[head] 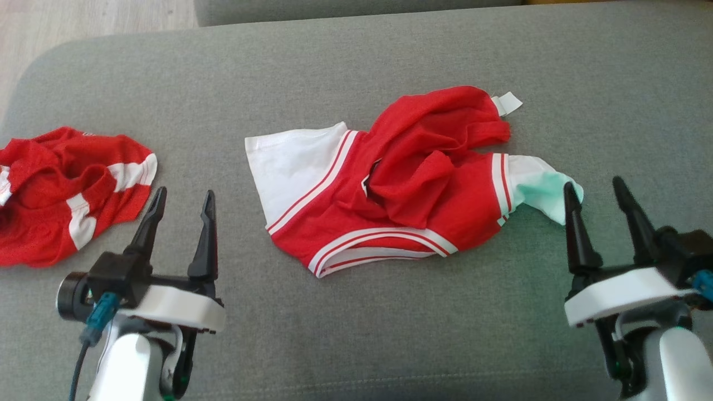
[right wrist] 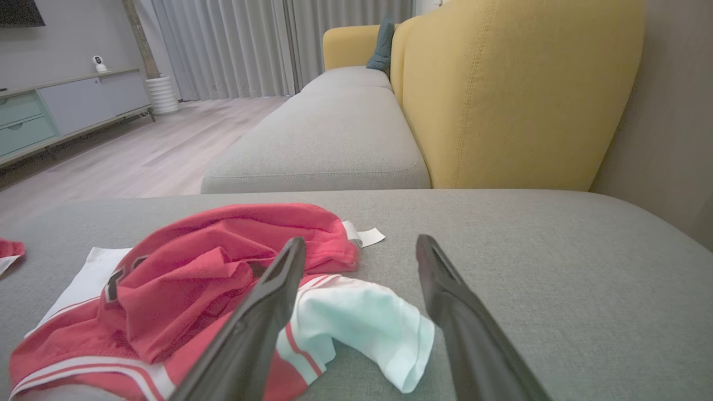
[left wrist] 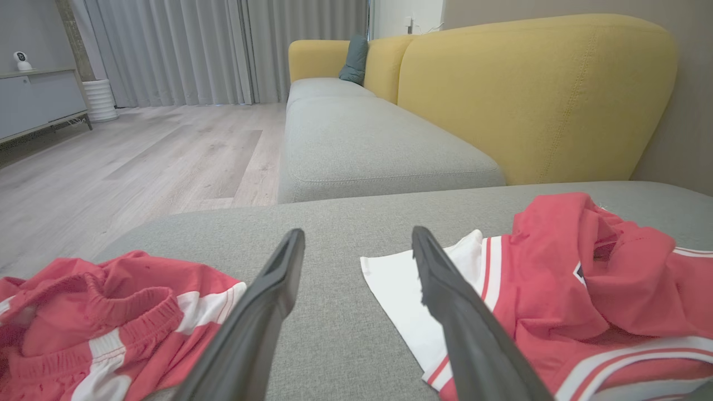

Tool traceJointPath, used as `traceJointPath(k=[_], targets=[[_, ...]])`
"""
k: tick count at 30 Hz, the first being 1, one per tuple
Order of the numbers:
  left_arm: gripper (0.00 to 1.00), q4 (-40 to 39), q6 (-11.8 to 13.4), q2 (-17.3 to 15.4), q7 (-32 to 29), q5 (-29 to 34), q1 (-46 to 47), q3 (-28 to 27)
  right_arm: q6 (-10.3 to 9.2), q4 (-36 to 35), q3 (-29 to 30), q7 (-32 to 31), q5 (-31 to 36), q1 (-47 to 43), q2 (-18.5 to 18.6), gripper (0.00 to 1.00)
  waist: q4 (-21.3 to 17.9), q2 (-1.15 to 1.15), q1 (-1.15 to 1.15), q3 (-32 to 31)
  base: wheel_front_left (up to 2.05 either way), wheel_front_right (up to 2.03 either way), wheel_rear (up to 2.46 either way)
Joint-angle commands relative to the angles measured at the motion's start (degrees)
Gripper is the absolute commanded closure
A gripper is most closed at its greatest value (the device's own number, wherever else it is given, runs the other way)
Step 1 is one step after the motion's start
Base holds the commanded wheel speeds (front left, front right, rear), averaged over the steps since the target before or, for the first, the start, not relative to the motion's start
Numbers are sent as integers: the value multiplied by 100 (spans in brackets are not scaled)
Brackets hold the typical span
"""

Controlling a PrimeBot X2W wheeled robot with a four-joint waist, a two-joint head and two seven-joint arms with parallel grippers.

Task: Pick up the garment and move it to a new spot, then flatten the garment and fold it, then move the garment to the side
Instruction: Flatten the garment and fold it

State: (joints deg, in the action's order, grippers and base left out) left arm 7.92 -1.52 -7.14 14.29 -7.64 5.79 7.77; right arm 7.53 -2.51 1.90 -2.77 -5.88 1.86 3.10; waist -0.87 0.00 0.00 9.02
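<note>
Flattening looks like the step in hand: the garment lies crumpled in the middle of the grey cushion, its red body bunched over itself. Both pincers stand open and hold nothing, the left pincer well short of the left white sleeve, the right pincer just beside the right white sleeve. Best to pinch each sleeve's outer hem and draw them apart evenly, staying clear of the second red garment at far left.
</note>
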Motion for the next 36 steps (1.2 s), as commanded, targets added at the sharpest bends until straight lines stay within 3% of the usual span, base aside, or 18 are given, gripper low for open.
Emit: traceJointPath(k=[1, 22, 26, 31, 36], targets=[[0, -192, 30, -92, 71, 30, 92, -244, -4, -229, -168, 11, 25, 54, 5, 0, -7, 0, 0, 1, 0, 0, 0], [0, -169, 8, -60, 71, 73, 163, -108, -4, -160, -235, -90, -38, 85, -21, 0, 13, 0, 0, 69, 0, 0, 0], [0, -72, -162, -20, -9, 123, 248, 200, -4, -173, -242, -98, -49, 108, -22, 0, 9, 0, 0, 129, 0, 0, 0], [0, 326, -455, 131, -445, 81, 426, 975, -4, -194, -271, -107, -63, 177, -22, 0, -17, 0, 0, 293, 0, 0, 0], [0, 982, -552, 199, -714, -38, 715, 1512, -4, -186, -314, -99, -92, 264, -22, 0, -95, 0, 0, 433, 0, 0, 0]])
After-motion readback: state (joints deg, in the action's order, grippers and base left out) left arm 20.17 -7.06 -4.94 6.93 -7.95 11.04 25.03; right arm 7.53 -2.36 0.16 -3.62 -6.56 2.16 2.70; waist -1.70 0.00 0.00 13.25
